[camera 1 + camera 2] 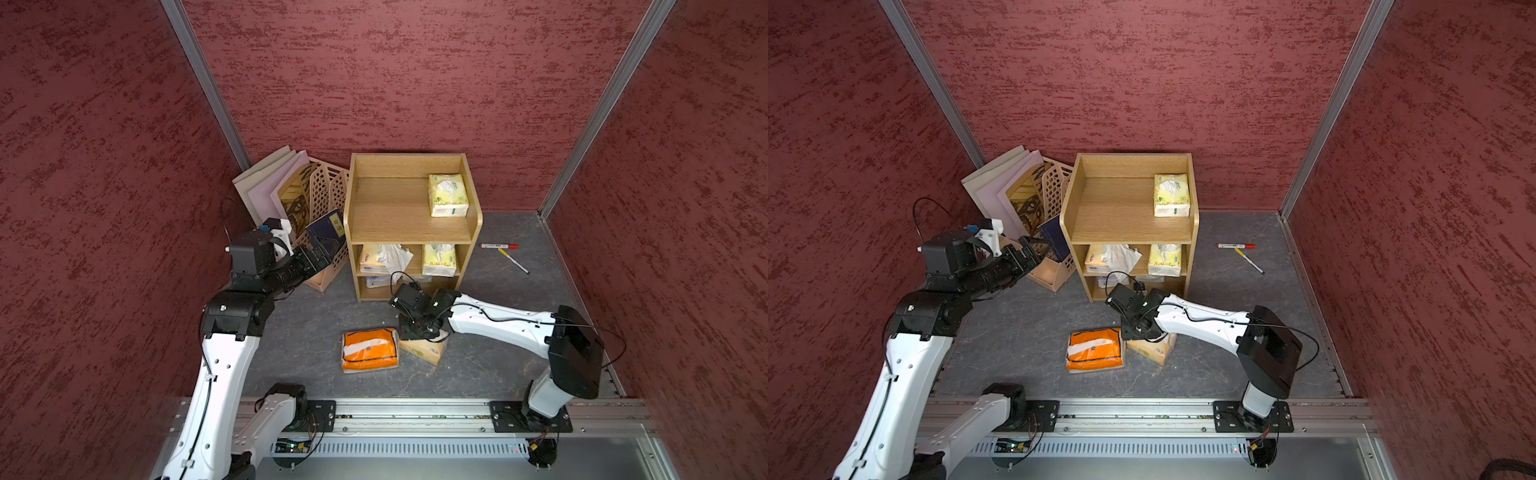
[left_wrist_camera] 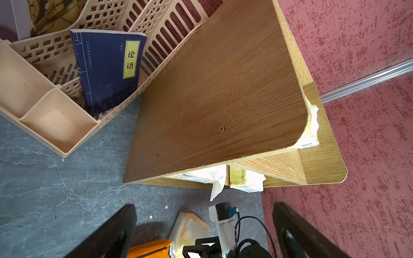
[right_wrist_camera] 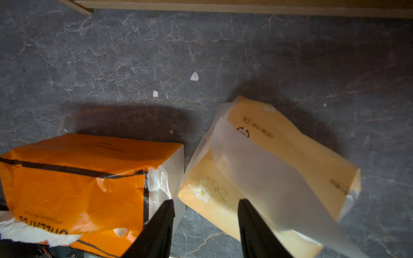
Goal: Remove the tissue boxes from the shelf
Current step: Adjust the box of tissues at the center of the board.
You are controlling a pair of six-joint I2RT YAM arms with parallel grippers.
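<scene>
— Three sides of the grey marbled surface [image 1: 511, 357] are being closed in by rough red walls [image 1: 415, 83]. What is being carried on it?
— The oak shelf [image 1: 390, 216] is being borne at the middle of the back edge. A beige file holder [image 1: 328, 195] is being kept in the back left corner beside it.
— Where are the tissue packs being kept?
— A pale yellow-green pack [image 1: 448, 195] is being carried on the top tier, right side. A ragged pack [image 1: 380, 258], white tissue spilling out, and a second yellow-green pack [image 1: 439, 259] are being housed in the middle tier. An orange pack [image 1: 370, 349] and a cream pack [image 1: 428, 353] are being supported mid-surface, just beside each other, off the shelf.
— And the arms?
— The right gripper [image 3: 205, 202] is being pointed down over the cream pack, fingers apart astride one corner; whether it is being squeezed cannot be told. The left gripper [image 2: 204, 207] is being held above the surface beside the shelf's left panel, fingers spread wide around nothing.
</scene>
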